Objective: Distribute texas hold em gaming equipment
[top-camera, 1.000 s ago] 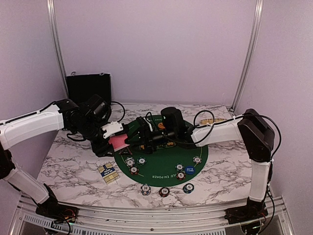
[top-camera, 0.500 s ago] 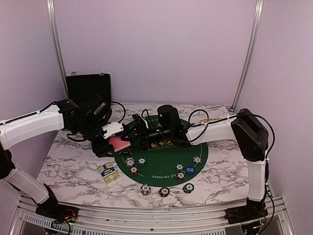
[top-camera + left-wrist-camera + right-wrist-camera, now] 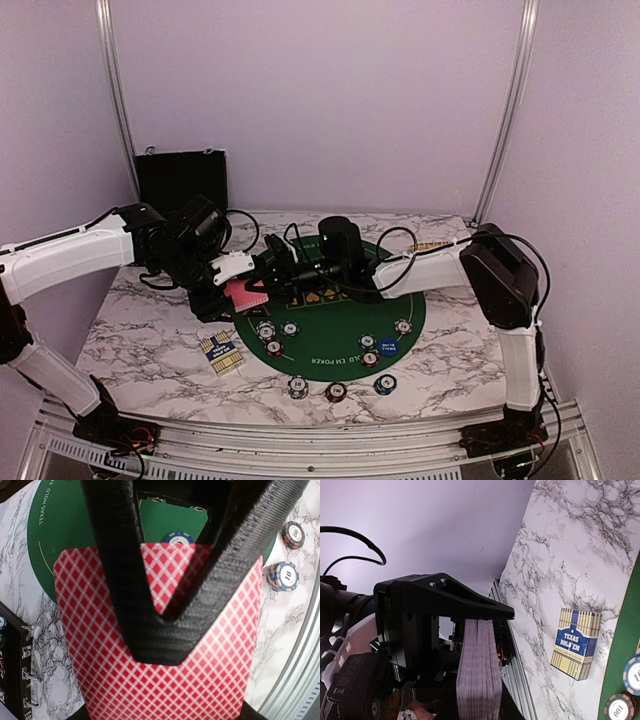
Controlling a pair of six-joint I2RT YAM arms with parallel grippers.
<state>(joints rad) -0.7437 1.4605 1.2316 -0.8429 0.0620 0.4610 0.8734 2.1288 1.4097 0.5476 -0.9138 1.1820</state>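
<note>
Several chips (image 3: 265,330) are already laid out on the green mat (image 3: 330,318), in two small clusters left and right of the middle, with a blue button (image 3: 388,347) tucked into the right-hand cluster. Three more chips (image 3: 336,391) are lined up on the table (image 3: 150,340) just below the mat, toward the bottom of the overhead frame. So the chip side looks mostly sorted, tbh.

Cards are another story. The whole red-backed deck (image 3: 165,690) is held up off the table, clamped by its edges in the left gripper (image 3: 240,292), a bit left of centre in the overhead view. No loose card can be spotted on the mat or the table, so dealing is judged not yet started. The card box (image 3: 218,350) is parked at the lower left of the mat.

The right gripper (image 3: 268,280) is brought right up against the deck. In the left wrist view a black V-shaped piece (image 3: 160,640), presumably part of that gripper, is seen lying across the top card. Whether its jaws are actually pinched on a card can't be told from these shots.
</note>
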